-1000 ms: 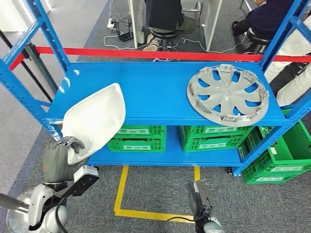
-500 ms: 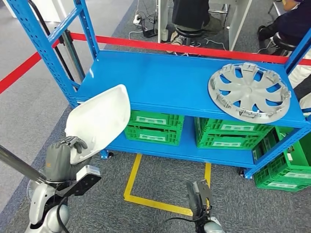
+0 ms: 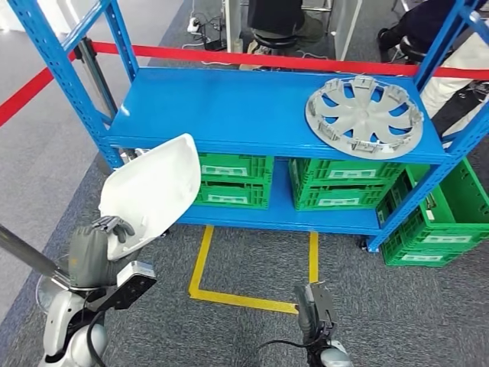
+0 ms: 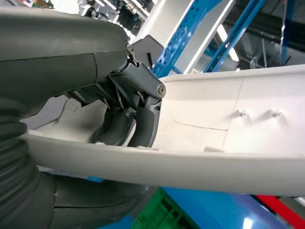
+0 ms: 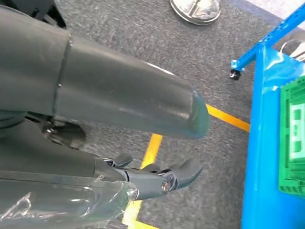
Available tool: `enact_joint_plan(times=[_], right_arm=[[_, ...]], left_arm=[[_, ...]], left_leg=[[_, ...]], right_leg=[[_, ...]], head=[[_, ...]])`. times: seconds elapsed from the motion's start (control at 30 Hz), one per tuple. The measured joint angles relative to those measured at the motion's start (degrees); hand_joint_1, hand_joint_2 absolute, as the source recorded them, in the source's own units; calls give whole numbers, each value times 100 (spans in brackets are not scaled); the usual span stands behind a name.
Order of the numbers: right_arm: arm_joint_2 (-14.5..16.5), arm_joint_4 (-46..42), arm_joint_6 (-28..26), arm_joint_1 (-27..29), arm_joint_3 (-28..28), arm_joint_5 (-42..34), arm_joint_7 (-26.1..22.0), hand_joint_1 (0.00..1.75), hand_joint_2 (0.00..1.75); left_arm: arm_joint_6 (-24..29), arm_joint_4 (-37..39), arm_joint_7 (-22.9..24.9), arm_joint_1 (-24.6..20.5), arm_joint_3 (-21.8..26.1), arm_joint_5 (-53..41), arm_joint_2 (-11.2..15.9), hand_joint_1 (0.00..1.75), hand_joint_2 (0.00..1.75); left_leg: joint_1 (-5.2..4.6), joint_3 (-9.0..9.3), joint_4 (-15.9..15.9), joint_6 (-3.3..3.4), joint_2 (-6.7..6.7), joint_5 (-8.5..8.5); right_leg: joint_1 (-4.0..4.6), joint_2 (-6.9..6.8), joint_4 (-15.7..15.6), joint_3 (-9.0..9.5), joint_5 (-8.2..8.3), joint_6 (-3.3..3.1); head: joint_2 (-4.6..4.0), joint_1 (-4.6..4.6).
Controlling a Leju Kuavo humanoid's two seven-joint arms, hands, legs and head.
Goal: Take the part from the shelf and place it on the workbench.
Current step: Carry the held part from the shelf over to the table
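Note:
A white curved plastic part (image 3: 151, 189) is held up in front of the blue shelf (image 3: 242, 115), clear of its top deck. My left hand (image 3: 98, 248) grips the part's lower edge, dark fingers hooked over the rim. In the left wrist view the fingers (image 4: 124, 125) lie inside the white part (image 4: 223, 124) with the thumb under it. My right hand (image 5: 144, 143) hangs low over the carpet, fingers stretched out and holding nothing. A silver wheel cover (image 3: 364, 115) lies flat on the shelf's right end.
Green crates (image 3: 234, 180) sit on the lower shelf, and more stand on the floor at the right (image 3: 438, 229). A red barrier tape (image 3: 260, 60) runs behind the shelf, with seated people beyond. Yellow floor tape (image 3: 242, 294) marks the carpet. A steel pole base (image 5: 196, 9) stands nearby.
The whole view has shifted as the camera moved, so the shelf sits higher and farther off. The white part stays in my left hand in the same pose.

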Motion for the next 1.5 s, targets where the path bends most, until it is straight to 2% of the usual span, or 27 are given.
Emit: enact_joint_plan(times=[0.07,0.13,0.2,0.23,0.27,0.3,0.37,0.4,0.47,0.53,0.57,0.63,0.7,0.73,0.77,0.83,0.87,0.93,0.97,1.03,1.1,1.17,1.23,1.3,1.37,1.43,1.5], right_arm=[[-11,4,-7,60,0,-15,2,0,0],[-19,9,-40,92,0,-22,5,0,0],[-19,10,-75,83,0,-27,5,0,0],[-19,10,-86,80,0,-34,5,0,0],[-19,10,-92,81,0,-49,6,0,0],[-19,6,-95,83,1,-68,7,0,0],[-17,-22,-91,75,11,-101,6,0,0],[-16,-47,-88,66,23,-108,4,0,0],[-13,-86,-83,51,48,-110,-1,0,0],[-11,-97,-80,59,62,-109,-2,0,0],[-11,-98,-80,63,69,-109,0,0,0],[-9,-105,-78,63,88,-109,1,0,0],[-7,-114,-78,61,102,-119,1,0,0],[-5,-119,-77,65,107,-137,1,0,0],[-5,-130,-76,71,111,-167,1,0,0],[-5,-153,-67,71,119,-250,1,0,0],[-5,-168,-62,67,122,-289,1,0,0],[-3,-226,-57,66,128,-345,-1,0,0],[-2,-262,-58,72,132,-361,-2,0,0],[-2,-303,-73,104,142,-375,-4,0,0],[-3,-310,-119,153,160,-380,-1,0,0],[-3,-318,-181,164,183,-410,3,0,0],[-4,-320,-207,134,193,-476,3,0,0],[-8,-320,-169,114,193,-568,3,0,0],[-17,-320,-104,87,192,-643,3,0,0],[-22,-317,-95,20,192,-675,3,0,0],[-28,-302,-161,-36,190,-681,1,0,0]], left_arm=[[6,16,-19,5,5,43,4,155,175],[11,30,-62,9,21,98,13,155,175],[12,48,-100,15,43,142,25,155,175],[11,61,-112,15,54,157,30,155,175],[11,76,-125,15,63,177,35,155,175],[11,93,-140,15,77,208,40,155,175],[13,124,-174,18,125,283,46,155,175],[16,136,-188,21,160,311,49,155,175],[21,154,-202,22,217,338,52,155,175],[23,167,-207,18,244,340,57,155,175],[24,171,-208,20,255,340,62,155,175],[25,178,-209,26,271,340,74,155,175],[24,191,-219,30,293,345,85,155,175],[20,202,-231,30,312,353,91,155,175],[13,216,-249,28,335,367,96,155,175],[-2,242,-291,11,383,395,101,155,175],[-7,250,-319,-7,413,411,102,155,175],[-12,263,-391,-47,481,457,99,155,175],[-16,272,-435,-63,516,491,97,155,175],[-29,303,-517,-77,574,552,87,155,175],[-43,349,-602,-92,634,590,68,155,175],[-51,403,-692,-105,715,629,52,155,175],[-73,453,-781,-122,801,698,35,155,175],[-105,506,-852,-155,876,764,8,155,175],[-119,555,-896,-197,942,804,-15,155,175],[-125,590,-944,-243,1016,843,-26,155,175],[-145,619,-993,-291,1081,878,-33,155,175]], left_leg=[[-2,-88,-14,90,100,115],[9,-213,-19,154,199,250],[5,-374,-9,171,296,382],[4,-455,-4,166,348,443],[5,-536,3,155,400,500],[7,-613,15,138,450,554],[4,-743,49,82,539,645],[-3,-783,67,47,581,684],[-13,-816,88,-16,664,760],[2,-836,97,-82,711,809],[13,-873,144,-122,664,730],[26,-1026,532,-182,480,281],[23,-1223,1272,-202,349,-260],[20,-1268,1573,-198,328,-383],[17,-1238,1721,-185,316,-379],[13,-910,1449,-133,273,-121],[12,-623,1090,-94,177,-26],[14,-110,326,-39,-25,-40],[9,19,96,-24,-90,-81],[4,0,-5,8,-33,-17],[22,-82,-35,88,81,111],[30,-198,-44,140,216,235],[29,-329,-39,143,360,346],[35,-474,-28,116,499,455],[48,-606,4,61,624,542],[37,-697,44,-10,741,609],[22,-734,59,-75,848,679]], right_leg=[[-25,-20,50,-79,-84,65],[-40,-155,549,-253,-613,117],[-56,-246,1362,-432,-1151,170],[-65,-262,1654,-446,-1239,191],[-73,-273,1760,-369,-1194,205],[-82,-295,1639,-176,-1064,217],[-83,-435,902,458,-913,236],[-69,-505,513,740,-938,213],[-31,-549,101,952,-1055,137],[-23,-470,89,855,-988,20],[-26,-431,96,805,-934,-37],[-41,-360,91,669,-790,-127],[-39,-264,96,480,-636,-158],[-35,-211,98,383,-560,-162],[-31,-155,101,285,-482,-162],[-27,-40,103,98,-329,-149],[-28,16,104,12,-253,-134],[-21,114,89,-118,-94,-90],[-26,158,60,-154,-9,-57],[-41,239,-40,-186,150,18],[-43,96,60,-277,-22,79],[-57,-169,664,-459,-611,133],[-90,-269,1467,-602,-1055,198],[-118,-294,1737,-464,-987,253],[-129,-407,1198,70,-764,287],[-86,-597,427,625,-813,256],[-37,-624,114,775,-897,159]], head=[[1,7],[1,42],[1,63],[1,63],[1,64],[1,63],[1,65],[1,63],[0,53],[0,41],[1,39],[1,32],[1,27],[1,27],[1,28],[0,27],[0,27],[0,34],[1,24],[1,9],[1,36],[1,88],[1,109],[1,114],[1,113],[1,118],[1,110]])
